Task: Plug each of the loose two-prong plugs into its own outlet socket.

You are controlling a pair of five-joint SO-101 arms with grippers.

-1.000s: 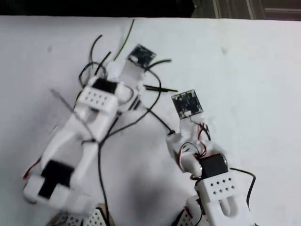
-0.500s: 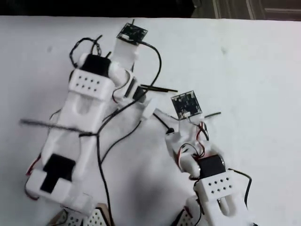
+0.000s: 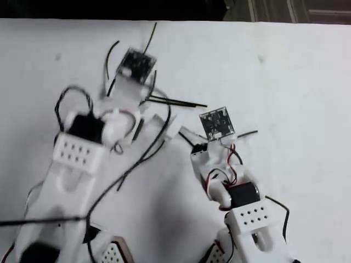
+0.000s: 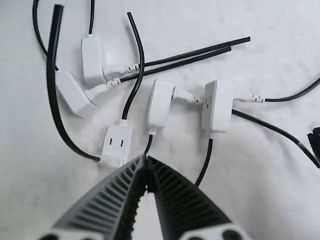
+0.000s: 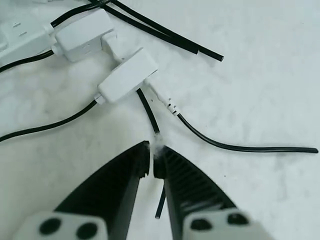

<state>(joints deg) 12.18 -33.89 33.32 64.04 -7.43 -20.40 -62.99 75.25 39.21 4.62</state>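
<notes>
My left gripper (image 4: 146, 160) is shut just short of a white two-slot socket (image 4: 116, 145). A white plug (image 4: 160, 102) lies beside a second white socket (image 4: 217, 105), joined to it by a short white lead. That plug's black cable runs under my left fingertips; I cannot tell whether it is pinched. Two more white plug bodies (image 4: 92, 60) lie farther off among black cords. My right gripper (image 5: 154, 155) is shut on a thin black cable (image 5: 150, 115) that leads to a white plug (image 5: 127, 75). In the high view the white pieces (image 3: 164, 127) lie between both arms.
Loose black cords (image 3: 175, 102) cross the white table (image 3: 296, 82) around the plugs. One long cord (image 5: 240, 147) curves away beside my right gripper. The table's right half is bare white surface.
The left arm first stretched farther out over the table, then drew back toward the near edge, its cords swinging with it. The right arm barely moved.
</notes>
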